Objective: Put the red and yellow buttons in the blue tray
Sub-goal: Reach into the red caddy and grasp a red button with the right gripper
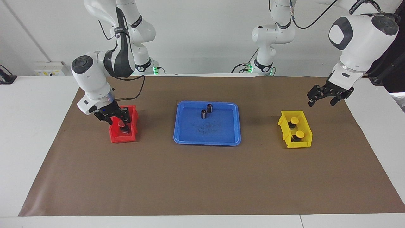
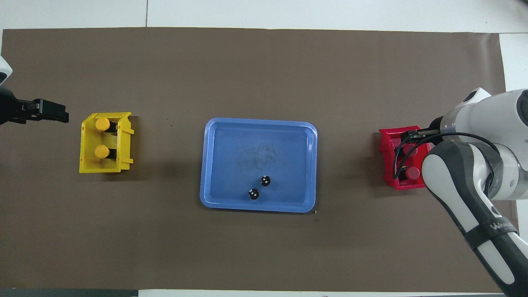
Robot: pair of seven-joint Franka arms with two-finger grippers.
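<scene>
My right hand [image 1: 117, 118] is above the red bin [image 1: 134, 122], over the red buttons [image 1: 121, 124]; can't tell its grip. Left hand [image 1: 329, 95] hangs open near the yellow bin [image 1: 286, 122], both yellow buttons [image 1: 295, 120] inside. Blue tray [image 1: 221, 133] sits between the bins.

**Where everything sits**

On the brown-covered surface [image 1: 202, 177], the shallow blue plastic tray [image 1: 221, 133] lies midway, holding two dark capless cylinders [image 1: 206, 110] at its robot-side edge. The small red plastic bin [image 1: 134, 122] sits toward my right arm's end, the small yellow plastic bin [image 1: 286, 133], holding two yellow-capped push-buttons [image 1: 297, 127], toward my left arm's.
</scene>
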